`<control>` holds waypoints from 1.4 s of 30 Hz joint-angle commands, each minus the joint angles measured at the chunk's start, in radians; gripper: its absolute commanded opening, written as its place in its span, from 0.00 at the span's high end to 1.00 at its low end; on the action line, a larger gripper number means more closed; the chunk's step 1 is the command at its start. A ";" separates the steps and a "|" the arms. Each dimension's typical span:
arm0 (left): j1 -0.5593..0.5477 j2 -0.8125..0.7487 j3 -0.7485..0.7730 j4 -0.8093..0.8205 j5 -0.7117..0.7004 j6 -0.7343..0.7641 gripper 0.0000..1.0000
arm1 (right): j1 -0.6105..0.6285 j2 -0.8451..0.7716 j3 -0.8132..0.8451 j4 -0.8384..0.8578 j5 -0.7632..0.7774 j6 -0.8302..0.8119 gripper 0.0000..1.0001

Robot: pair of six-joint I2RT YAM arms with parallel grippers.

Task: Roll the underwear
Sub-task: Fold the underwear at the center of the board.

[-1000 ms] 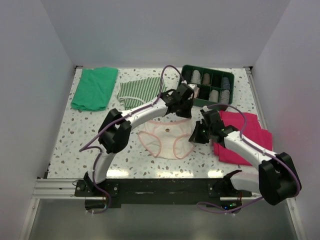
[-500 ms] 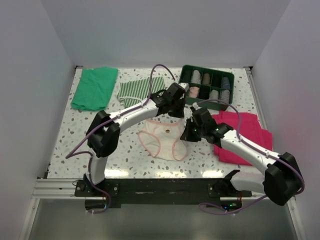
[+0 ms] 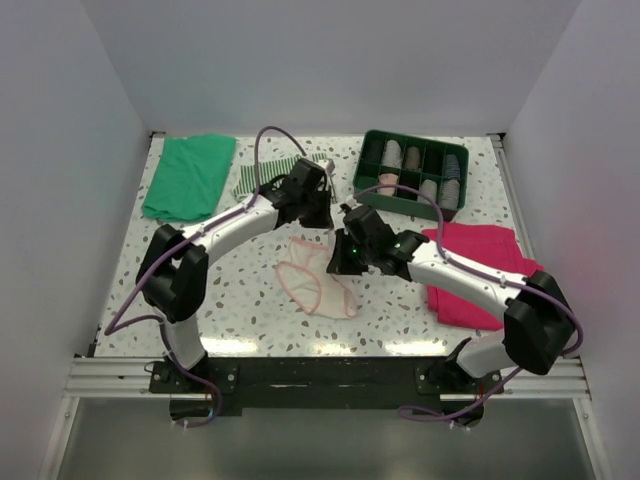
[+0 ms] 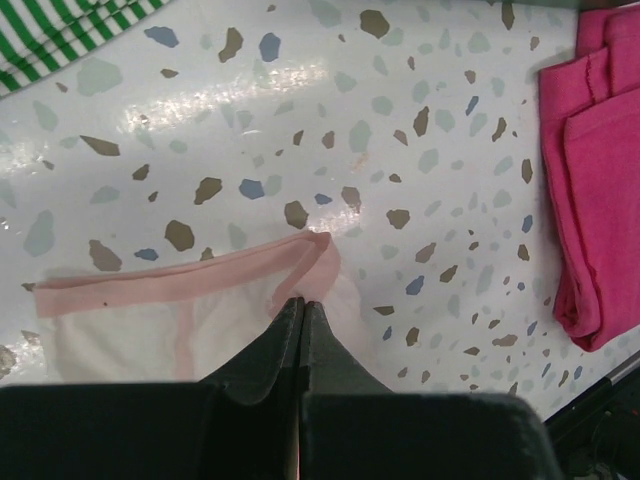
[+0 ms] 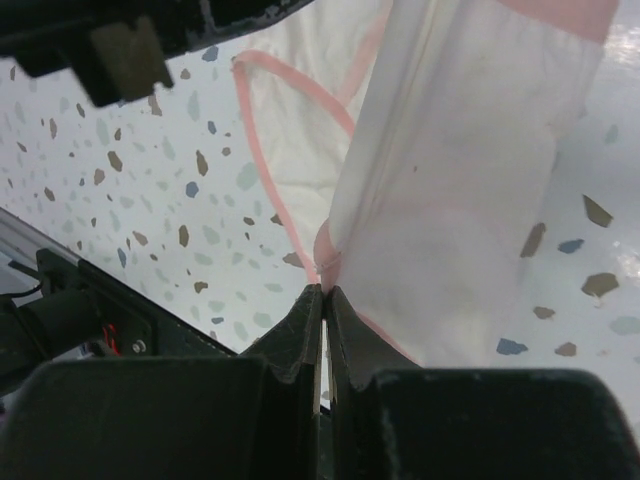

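Note:
The underwear (image 3: 312,276) is pale pink with darker pink edging and lies on the speckled table, its right side lifted and folded over toward the left. My left gripper (image 3: 318,218) is shut on its top edge band, seen in the left wrist view (image 4: 302,300) at the pink waistband (image 4: 200,270). My right gripper (image 3: 340,258) is shut on the right side edge; the right wrist view (image 5: 322,288) shows the fabric (image 5: 470,200) hanging up from the pinched seam.
A bright magenta cloth (image 3: 480,270) lies right of the underwear. A green-and-white striped cloth (image 3: 262,175) and a green cloth (image 3: 188,175) lie at the back left. A dark green divided bin (image 3: 412,180) with rolled items stands at the back right.
Both grippers have moved left, dragging the underwear's right side over onto its left half. The garment now looks narrower and folded.

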State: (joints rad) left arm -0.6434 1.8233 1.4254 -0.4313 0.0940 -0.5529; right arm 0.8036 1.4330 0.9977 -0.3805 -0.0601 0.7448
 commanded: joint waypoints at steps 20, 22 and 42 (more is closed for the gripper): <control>0.189 -0.073 -0.189 0.152 0.072 0.090 1.00 | 0.123 0.379 0.332 0.012 0.002 0.056 0.96; 0.197 -0.065 -0.189 0.157 0.072 0.088 1.00 | 0.123 0.408 0.346 0.023 -0.007 0.059 0.96; 0.289 -0.030 -0.198 0.120 0.036 0.111 1.00 | 0.123 0.558 0.453 0.124 -0.017 0.102 0.97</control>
State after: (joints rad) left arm -0.3859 1.7870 1.2320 -0.3546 0.1413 -0.4595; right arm 0.9165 1.9820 1.4105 -0.3035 -0.0525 0.8192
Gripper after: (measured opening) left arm 0.015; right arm 0.040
